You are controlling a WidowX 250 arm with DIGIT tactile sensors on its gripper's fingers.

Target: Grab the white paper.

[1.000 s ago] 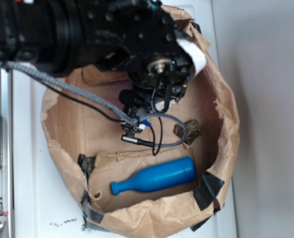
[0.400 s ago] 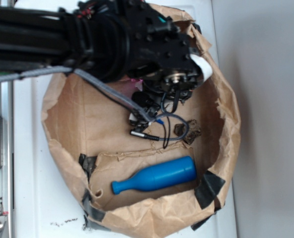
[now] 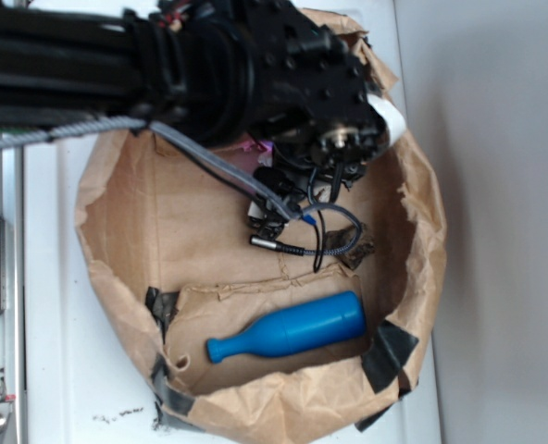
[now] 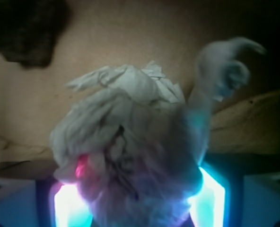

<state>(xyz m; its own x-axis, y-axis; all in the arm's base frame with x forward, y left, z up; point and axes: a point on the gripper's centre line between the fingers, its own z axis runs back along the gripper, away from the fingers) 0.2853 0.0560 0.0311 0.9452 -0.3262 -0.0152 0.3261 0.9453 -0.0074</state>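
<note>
The white paper [image 4: 126,142] is seen clamped between the tool [image 4: 130,198] fingers, above the brown paper bag [image 3: 163,222] floor, so the grasp step looks done and a lift is called for next.

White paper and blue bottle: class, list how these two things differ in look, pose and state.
The white paper is crumpled, creased and irregular; the blue bottle is smooth with a narrow neck. The paper is off-white, the bottle a solid bright blue. The paper sits between the gripper fingers, apparently clamped; the bottle lies on its side, untouched, on the brown paper bag. Both are within the bag's walls.
</note>
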